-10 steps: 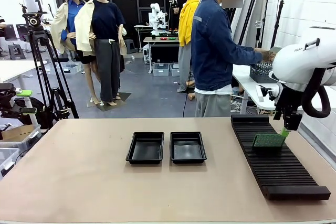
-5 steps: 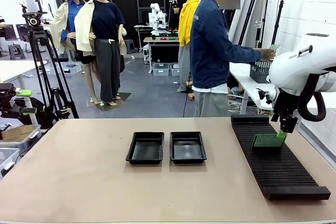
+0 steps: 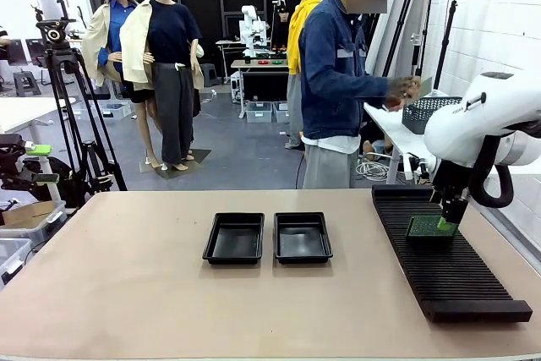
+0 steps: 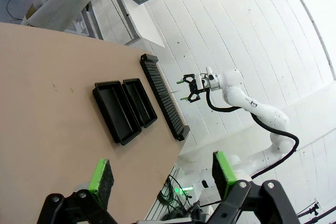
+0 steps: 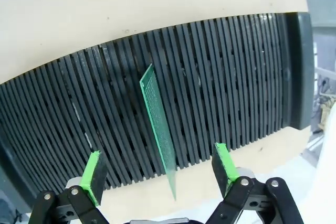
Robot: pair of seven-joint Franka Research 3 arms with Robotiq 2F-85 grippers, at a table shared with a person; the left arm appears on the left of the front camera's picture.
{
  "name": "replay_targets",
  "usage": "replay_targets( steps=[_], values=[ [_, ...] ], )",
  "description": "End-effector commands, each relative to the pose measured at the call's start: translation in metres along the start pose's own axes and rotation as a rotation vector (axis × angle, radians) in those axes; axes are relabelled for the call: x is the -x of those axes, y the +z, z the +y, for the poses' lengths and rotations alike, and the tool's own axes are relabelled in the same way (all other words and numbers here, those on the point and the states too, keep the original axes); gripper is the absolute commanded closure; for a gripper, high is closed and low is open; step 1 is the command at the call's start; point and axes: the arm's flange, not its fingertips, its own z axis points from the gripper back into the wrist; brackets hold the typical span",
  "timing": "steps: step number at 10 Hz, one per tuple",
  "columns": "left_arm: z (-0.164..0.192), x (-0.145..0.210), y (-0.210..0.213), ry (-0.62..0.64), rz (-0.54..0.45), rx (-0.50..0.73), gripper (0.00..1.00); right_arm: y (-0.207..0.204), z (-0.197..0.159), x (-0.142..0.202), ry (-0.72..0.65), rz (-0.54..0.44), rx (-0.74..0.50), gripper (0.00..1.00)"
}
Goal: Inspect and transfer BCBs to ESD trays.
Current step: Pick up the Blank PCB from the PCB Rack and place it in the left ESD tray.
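A green BCB (image 5: 159, 129) stands on edge in a slot of the black rack (image 5: 236, 77). My right gripper (image 5: 160, 169) hangs open just above it, one green pad to each side, not touching. From the front, the BCB (image 3: 429, 226) is at the rack's far part, with the right gripper (image 3: 446, 221) at its right end. Two black ESD trays (image 3: 234, 237) (image 3: 303, 237) lie side by side mid-table, both bare. My left gripper (image 4: 163, 174) is open high over the table, far from the trays (image 4: 116, 111).
The long slotted rack (image 3: 448, 268) runs along the table's right side. A person (image 3: 338, 82) stands beyond the far edge, turned toward a side table with a black basket (image 3: 427, 113). Bare tabletop (image 3: 127, 276) spreads left of the trays.
My right arm has moved left and down, bringing its open gripper over the BCB. The person has drawn the hand back from the side table and turned a little.
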Motion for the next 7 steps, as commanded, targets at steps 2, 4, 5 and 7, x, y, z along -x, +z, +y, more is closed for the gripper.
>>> replay_targets(
  steps=[2,4,5,7],
  values=[
    [-0.001,0.0,0.001,0.0,-0.003,-0.004,0.0,-0.006,-0.003,-0.005,-0.018,0.014,-0.011,0.0],
    [-0.001,0.0,0.001,0.0,-0.003,-0.004,0.0,0.002,-0.003,-0.004,-0.017,0.002,-0.016,0.0],
    [-0.001,0.0,0.001,0.0,-0.003,-0.004,0.0,0.019,0.001,-0.003,-0.01,-0.017,-0.009,0.0],
    [-0.001,0.0,0.001,0.0,-0.003,-0.004,0.0,0.073,0.015,0.002,-0.026,-0.047,-0.049,0.0]
  ],
)
